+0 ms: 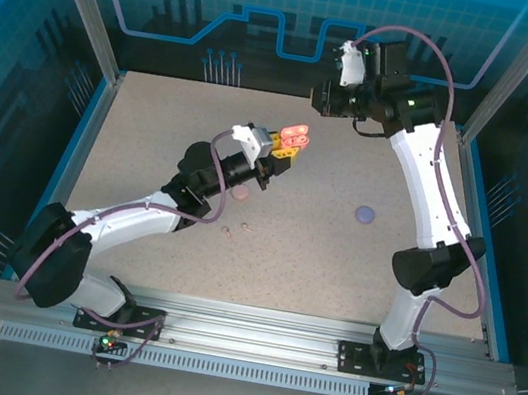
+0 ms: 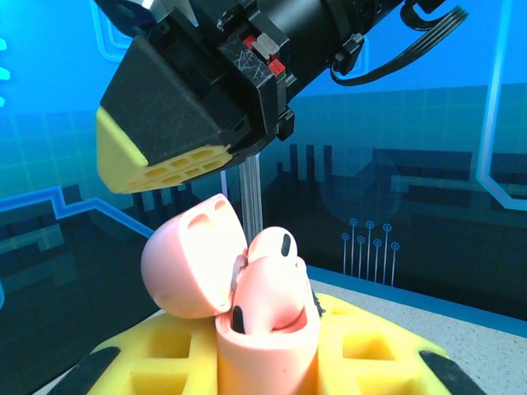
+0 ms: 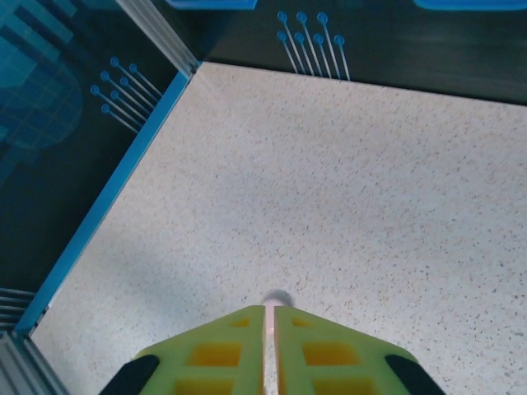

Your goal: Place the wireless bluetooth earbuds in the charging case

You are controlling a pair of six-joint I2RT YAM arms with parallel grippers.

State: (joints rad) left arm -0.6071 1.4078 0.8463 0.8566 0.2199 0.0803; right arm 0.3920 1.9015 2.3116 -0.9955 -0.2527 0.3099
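My left gripper [image 1: 289, 147] is shut on a pale pink charging case [image 2: 265, 350], held upright between its yellow fingers [image 2: 375, 346]. The case's lid [image 2: 191, 259] is flipped open to the left. A pale pinkish earbud [image 2: 276, 267] with dark oval marks sticks up out of the case. My right gripper [image 1: 323, 98] hovers just above and behind the case, its yellow-tipped finger [image 2: 152, 160] overhead in the left wrist view. In the right wrist view its jaws are nearly shut and empty, with a pale pink thing partly hidden beyond them.
On the table lie a pinkish round case [image 1: 241, 192], a purple round case [image 1: 366, 215] and two tiny buds [image 1: 227, 231] near the left arm. A blue rim [image 3: 107, 197] and dark walls bound the speckled tabletop [image 3: 346, 181].
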